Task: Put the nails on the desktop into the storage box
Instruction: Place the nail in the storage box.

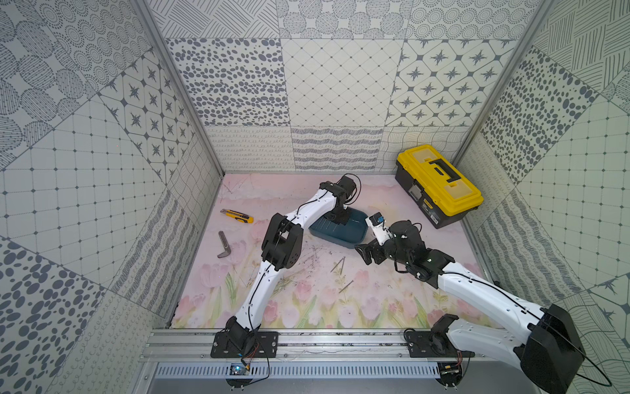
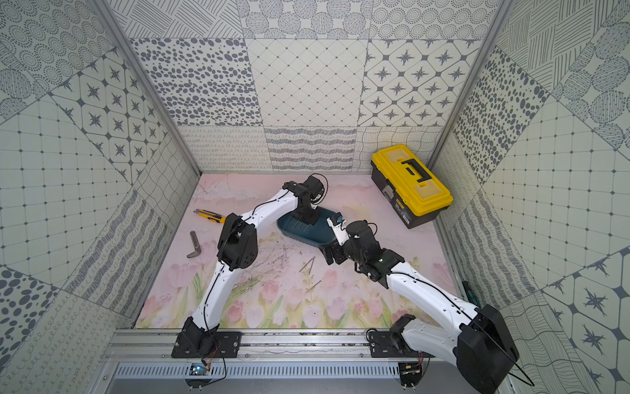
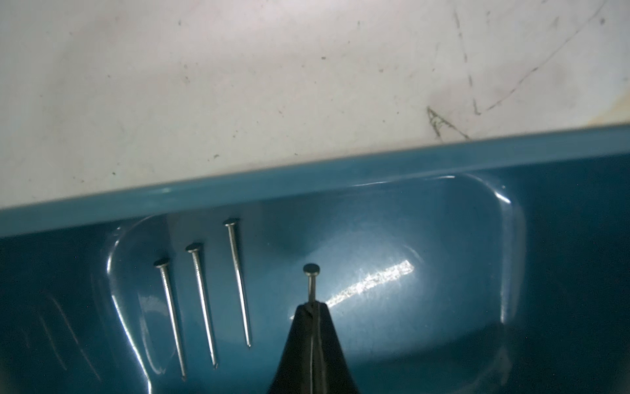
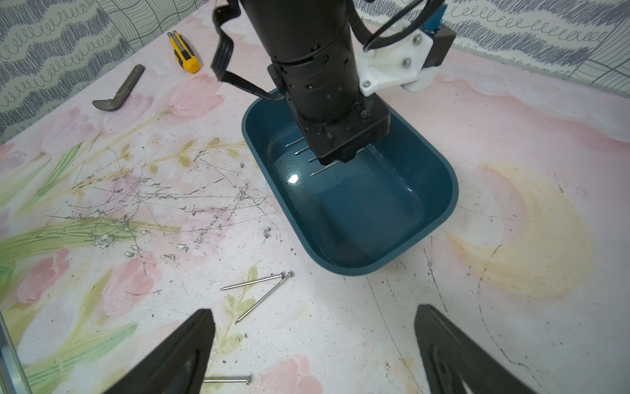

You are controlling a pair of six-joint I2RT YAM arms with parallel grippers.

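Note:
The teal storage box stands mid-desktop. My left gripper hangs inside it, shut on a nail whose head sticks out past the fingertips. Three nails lie side by side on the box floor beside it. On the flowered desktop, two nails touch at their heads just in front of the box, and a third lies nearer. My right gripper hovers open over these loose nails, with nothing between its fingers.
A yellow-lidded black toolbox sits at the back right corner. A yellow utility knife and a bent grey metal bar lie at the left. Patterned walls close in three sides.

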